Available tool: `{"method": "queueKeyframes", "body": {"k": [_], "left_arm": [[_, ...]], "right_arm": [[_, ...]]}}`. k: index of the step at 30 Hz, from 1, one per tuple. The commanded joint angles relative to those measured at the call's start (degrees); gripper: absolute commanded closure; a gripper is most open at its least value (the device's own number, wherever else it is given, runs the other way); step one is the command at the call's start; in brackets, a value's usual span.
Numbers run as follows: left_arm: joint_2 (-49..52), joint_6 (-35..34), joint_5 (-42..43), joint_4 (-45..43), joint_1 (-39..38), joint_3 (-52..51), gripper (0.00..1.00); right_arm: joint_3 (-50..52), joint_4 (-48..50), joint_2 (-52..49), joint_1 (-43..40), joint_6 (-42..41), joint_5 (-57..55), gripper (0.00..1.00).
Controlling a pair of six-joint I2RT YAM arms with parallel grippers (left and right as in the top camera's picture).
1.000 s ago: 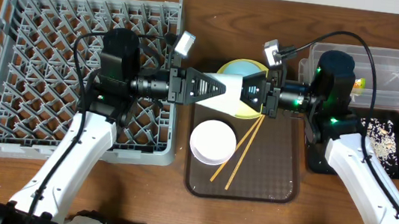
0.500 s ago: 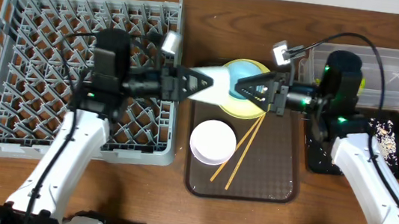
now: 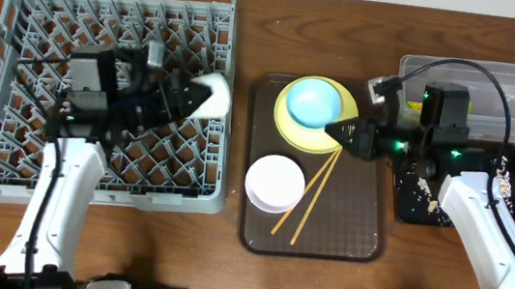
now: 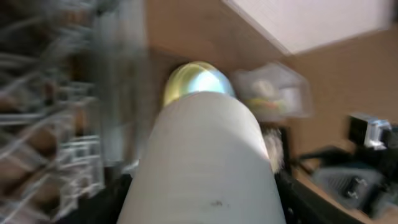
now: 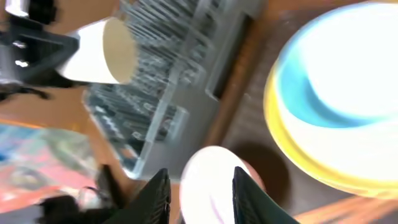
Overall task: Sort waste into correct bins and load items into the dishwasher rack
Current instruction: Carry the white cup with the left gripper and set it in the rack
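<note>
Overhead, the left arm extended across the rack [image 3: 107, 11], left fingers [image 3: 189, 99] gripping the cup [image 3: 213, 94] on its side above the rack's right rim. Right fingers [image 3: 342, 132], slightly parted and empty, pointed toward the plate [image 3: 288, 129].

No legible text or markings

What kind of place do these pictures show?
Probably a robot test bench staged as a dish-clearing station, not a real kitchen. A grey dishwasher rack and a brown serving tray holding a yellow plate sit on a wooden table, between a left arm and a right arm.
</note>
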State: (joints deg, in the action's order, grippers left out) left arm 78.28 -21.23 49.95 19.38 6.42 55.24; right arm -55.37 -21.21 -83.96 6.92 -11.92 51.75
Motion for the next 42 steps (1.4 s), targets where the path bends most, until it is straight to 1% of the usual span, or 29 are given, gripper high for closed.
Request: {"method": "queueKeyframes", "body": {"k": [1, 3, 6, 11, 15, 19, 24, 30, 37, 39, 42], "left_arm": [[-2.4, 8.9, -12.3, 7.3, 2.5, 4.5, 0.75], [-2.9, 11.7, -17.4, 12.0, 3.2, 6.5, 0.75], [-3.5, 13.4, -24.4, 17.3, 4.0, 9.1, 0.76], [-3.9, 14.0, -30.3, 21.2, 4.9, 11.2, 0.78], [-3.8, 13.9, -37.0, 24.6, 5.0, 11.2, 0.78], [-3.7, 13.9, -41.2, 29.4, 5.0, 11.2, 0.78], [-3.4, 13.9, -41.9, 32.2, 5.0, 10.6, 0.78], [-1.7, 13.7, -41.9, 32.2, 4.6, 8.6, 0.78], [3.1, 13.7, -41.9, 32.0, 2.6, 8.3, 0.77], [5.0, 13.7, -41.9, 32.0, 2.1, 8.3, 0.75], [7.7, 13.7, -41.9, 32.1, 1.8, 8.3, 0.67]], "right_arm": [[-1.0, -4.8, 1.7, 0.6, 7.8, -10.0, 0.71], [-1.7, -7.6, 3.0, 0.7, 9.4, -12.8, 0.71], [-3.1, -11.3, 5.4, 0.7, 10.6, -17.4, 0.73], [-3.7, -14.8, 8.9, 0.7, 10.8, -23.0, 0.74], [-3.7, -18.1, 9.3, 0.7, 10.8, -26.1, 0.76], [-3.7, -21.3, 9.3, 0.7, 10.9, -30.3, 0.76], [-3.7, -21.7, 9.3, 0.7, 11.0, -31.1, 0.75], [-3.7, -21.7, 9.3, 0.7, 11.0, -31.1, 0.75], [-3.7, -21.7, 9.3, 0.7, 11.0, -31.2, 0.75], [-3.7, -21.7, 9.3, 0.7, 11.0, -31.2, 0.75], [-3.7, -21.7, 9.3, 0.7, 11.0, -31.2, 0.75]]}}
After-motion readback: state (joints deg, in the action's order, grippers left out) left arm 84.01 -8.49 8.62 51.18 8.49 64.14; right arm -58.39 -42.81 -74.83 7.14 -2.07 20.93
